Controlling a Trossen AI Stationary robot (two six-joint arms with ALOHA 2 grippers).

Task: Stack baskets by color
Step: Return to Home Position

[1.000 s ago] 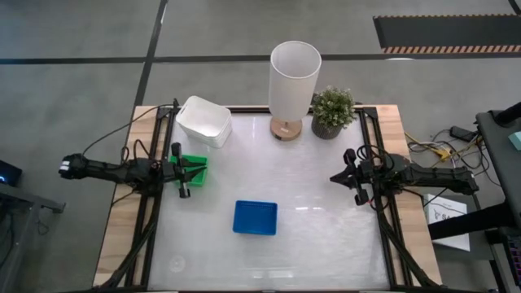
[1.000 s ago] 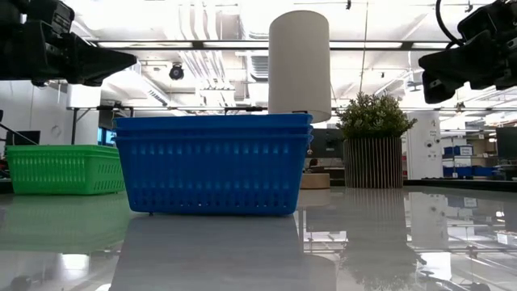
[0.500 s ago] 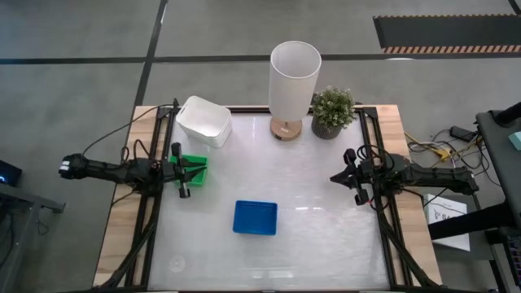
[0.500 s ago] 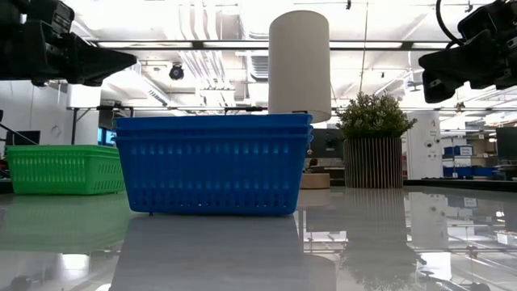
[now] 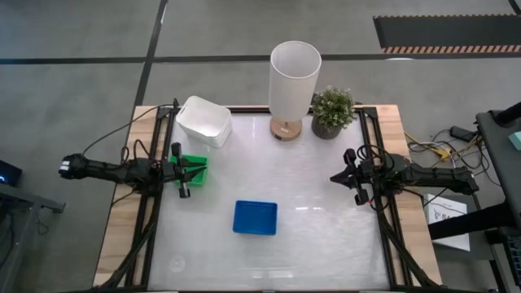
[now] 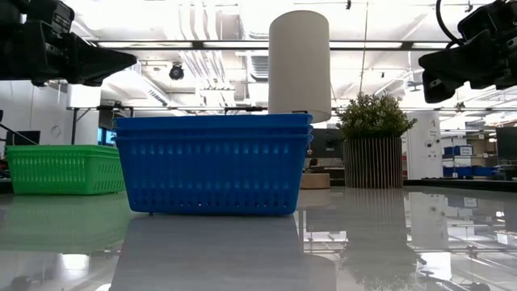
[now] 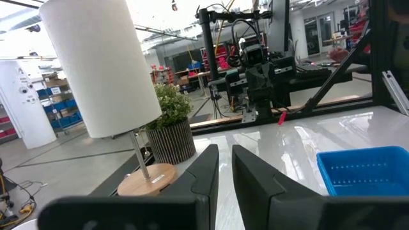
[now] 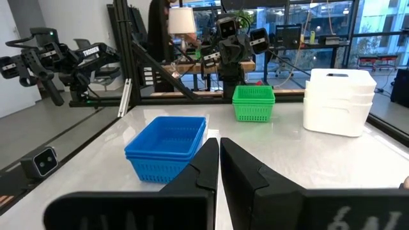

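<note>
Blue baskets (image 5: 255, 217) stand nested in a stack near the middle of the table, resting on their bottom (image 6: 212, 166); the right wrist view shows them too (image 8: 167, 145). Green baskets (image 5: 195, 167) sit at the left edge and a white stack (image 5: 203, 120) at the far left (image 8: 339, 102). My left gripper (image 5: 198, 169) hovers level above the green baskets (image 6: 56, 170), shut but for a narrow slit (image 7: 225, 169), holding nothing. My right gripper (image 5: 335, 177) hovers level at the right edge, shut (image 8: 218, 150) and holding nothing.
A tall white cylinder lamp (image 5: 293, 77) on a wooden foot and a potted plant (image 5: 332, 111) stand at the far edge, right of centre. Bare glossy table (image 5: 326, 236) lies between the blue stack and the right arm. Black frame rails run along both sides.
</note>
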